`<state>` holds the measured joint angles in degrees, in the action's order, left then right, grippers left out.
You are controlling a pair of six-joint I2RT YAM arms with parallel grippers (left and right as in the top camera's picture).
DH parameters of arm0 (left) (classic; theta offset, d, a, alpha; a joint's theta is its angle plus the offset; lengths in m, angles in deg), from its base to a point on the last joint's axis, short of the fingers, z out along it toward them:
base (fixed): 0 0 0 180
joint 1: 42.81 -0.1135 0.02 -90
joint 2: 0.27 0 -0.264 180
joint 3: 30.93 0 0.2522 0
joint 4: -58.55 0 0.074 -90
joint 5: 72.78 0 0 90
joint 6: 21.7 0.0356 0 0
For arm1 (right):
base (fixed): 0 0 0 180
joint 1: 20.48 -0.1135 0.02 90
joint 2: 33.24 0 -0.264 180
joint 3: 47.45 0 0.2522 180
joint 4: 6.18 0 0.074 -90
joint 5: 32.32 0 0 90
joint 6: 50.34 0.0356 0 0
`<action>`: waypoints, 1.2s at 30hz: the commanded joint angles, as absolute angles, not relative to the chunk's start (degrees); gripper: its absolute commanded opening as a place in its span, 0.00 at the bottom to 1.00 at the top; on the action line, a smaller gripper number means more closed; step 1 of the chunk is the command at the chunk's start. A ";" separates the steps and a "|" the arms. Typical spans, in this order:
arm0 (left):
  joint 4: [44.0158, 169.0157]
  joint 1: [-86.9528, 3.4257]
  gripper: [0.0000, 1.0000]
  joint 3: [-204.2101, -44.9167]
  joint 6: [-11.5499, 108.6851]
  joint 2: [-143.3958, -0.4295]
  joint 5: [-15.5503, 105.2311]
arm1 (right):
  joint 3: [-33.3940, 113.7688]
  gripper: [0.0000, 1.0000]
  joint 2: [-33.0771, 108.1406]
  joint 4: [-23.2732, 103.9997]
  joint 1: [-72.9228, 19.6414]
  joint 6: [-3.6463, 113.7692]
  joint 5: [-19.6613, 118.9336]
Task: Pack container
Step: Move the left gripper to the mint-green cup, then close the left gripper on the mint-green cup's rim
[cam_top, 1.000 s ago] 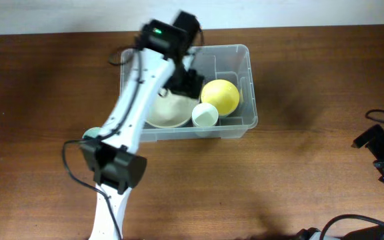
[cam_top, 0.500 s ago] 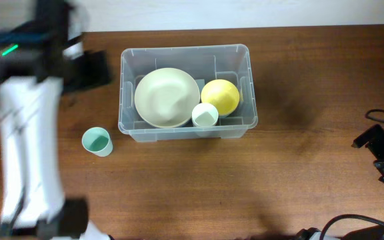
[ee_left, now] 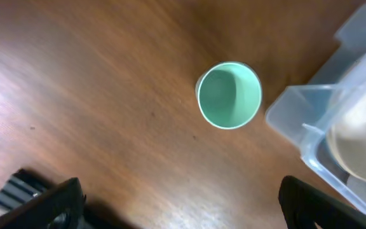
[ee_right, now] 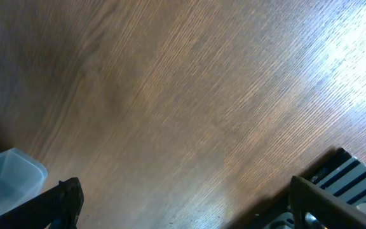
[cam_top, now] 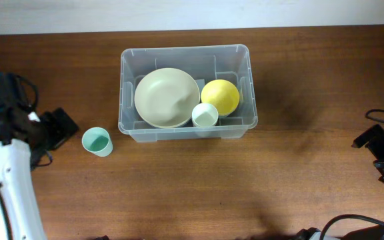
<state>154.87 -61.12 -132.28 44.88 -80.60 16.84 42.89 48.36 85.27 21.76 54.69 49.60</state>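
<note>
Brown wooden bench (cam_top: 299, 200) carries everything. On it, back-centre: large clear rectangular plastic container (cam_top: 179, 49), open-topped for drop-in loading. Inside, the wide cream round bowl (cam_top: 167, 97) takes the left side and a yellow rounded piece (cam_top: 220, 96) (bowl or ball, can't tell) the right. A small white cup (cam_top: 205, 115) is tucked between them at the front wall. Arms: left gripper (ee_left: 180, 213) has jaws wide and empty, near the small mint-green cup (ee_left: 229, 95) standing upright just left of the container, probably next in; right gripper (ee_right: 192, 213) is far right, jaws wide, empty.
</note>
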 commanded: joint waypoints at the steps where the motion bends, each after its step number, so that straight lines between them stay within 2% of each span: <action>1: 151.27 -61.36 0.99 -127.45 46.35 -82.24 19.40 | 42.82 0.99 48.25 85.09 21.94 55.13 49.30; 15: 144.75 -58.19 0.99 -124.54 50.11 -95.81 22.39 | 42.82 0.99 48.25 85.09 21.94 55.13 49.30; 36: 143.86 -57.21 0.99 -123.89 44.69 -106.52 19.99 | 42.82 0.99 48.25 85.09 21.94 55.13 49.28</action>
<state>144.06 -57.12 -124.69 45.98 -105.19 21.04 42.89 48.36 85.25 21.76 54.69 49.60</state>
